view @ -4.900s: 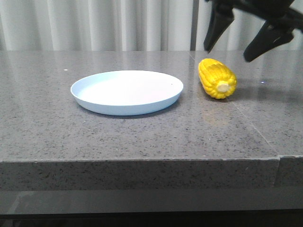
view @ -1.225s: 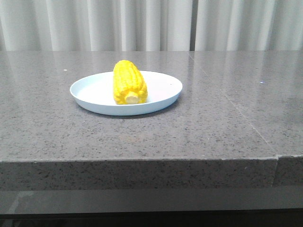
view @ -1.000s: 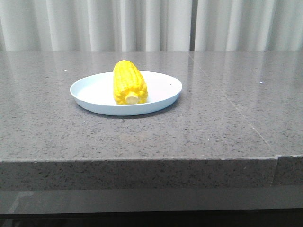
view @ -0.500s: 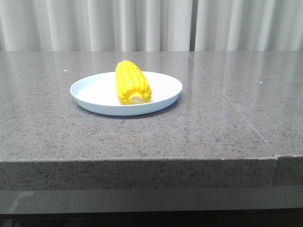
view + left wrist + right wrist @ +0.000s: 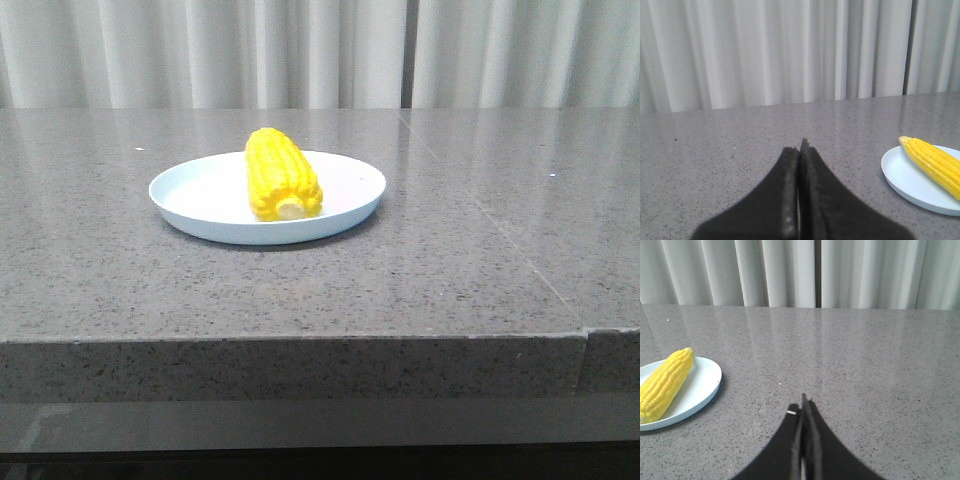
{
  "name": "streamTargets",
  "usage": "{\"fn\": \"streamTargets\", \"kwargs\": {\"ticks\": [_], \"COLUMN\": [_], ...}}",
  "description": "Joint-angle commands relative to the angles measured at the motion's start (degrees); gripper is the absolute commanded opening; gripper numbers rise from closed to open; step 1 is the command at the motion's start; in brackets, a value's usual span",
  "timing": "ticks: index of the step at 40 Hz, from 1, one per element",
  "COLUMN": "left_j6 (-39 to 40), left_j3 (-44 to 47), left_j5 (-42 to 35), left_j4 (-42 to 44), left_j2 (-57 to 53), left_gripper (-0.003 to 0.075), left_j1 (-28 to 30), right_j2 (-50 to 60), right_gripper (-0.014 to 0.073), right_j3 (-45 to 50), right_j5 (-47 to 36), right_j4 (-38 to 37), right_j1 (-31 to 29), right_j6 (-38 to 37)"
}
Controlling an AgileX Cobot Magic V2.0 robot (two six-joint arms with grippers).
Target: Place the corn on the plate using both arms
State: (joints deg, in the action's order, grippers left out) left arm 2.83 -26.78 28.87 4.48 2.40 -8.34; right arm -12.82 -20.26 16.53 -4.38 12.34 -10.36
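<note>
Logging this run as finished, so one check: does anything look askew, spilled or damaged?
Nothing stands out. The corn lies whole on the plate, inside its rim, and the plate sits flat on the table. Both the left gripper and right gripper are shut, away from it.

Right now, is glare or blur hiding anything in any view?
Front view: sharp; soft sheen on the table, corn and plate clear. Left wrist view: the shut left tool is dark and soft up close. Right wrist view: pale curtain reflections on the table, right tool shut.

Corn [image 5: 664,384] on plate [image 5: 702,385]
</note>
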Motion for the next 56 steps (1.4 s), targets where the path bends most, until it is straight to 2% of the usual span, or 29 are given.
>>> {"fn": "streamTargets", "kwargs": {"ticks": [1, 22, 29, 40, 49, 56], "left_j6": [0.3, 0.3, 0.3, 0.3, 0.3, 0.3], "left_j3": [-1.3, -1.3, 0.3, 10.1, 18.2, 24.5], "left_j5": [-4.6, -4.6, -7.1, -12.5, -15.4, -21.9], "left_j4": [0.1, 0.1, 0.0, -2.5, -2.9, -3.3], "left_j2": [0.8, 0.8, 0.8, -2.6, -3.8, -3.8], "left_gripper": [-0.0020, -0.0020, -0.0020, -0.0020, -0.0020, -0.0020], "left_j1": [-0.1, -0.1, 0.4, 7.5, 8.1, 8.1], "right_j2": [-0.5, -0.5, -0.5, -0.5, -0.5, -0.5], "right_gripper": [-0.0090, -0.0090, -0.0090, -0.0090, -0.0090, -0.0090], "right_j3": [-1.4, -1.4, -1.4, -1.4, -1.4, -1.4], "right_j5": [-4.4, -4.4, -4.4, -4.4, -4.3, -4.3], "right_j4": [-0.8, -0.8, -0.8, -0.8, -0.8, -0.8], "right_j1": [-0.4, -0.4, -0.4, -0.4, -0.3, -0.3], "right_j6": [0.5, 0.5, 0.5, 0.5, 0.5, 0.5]}}
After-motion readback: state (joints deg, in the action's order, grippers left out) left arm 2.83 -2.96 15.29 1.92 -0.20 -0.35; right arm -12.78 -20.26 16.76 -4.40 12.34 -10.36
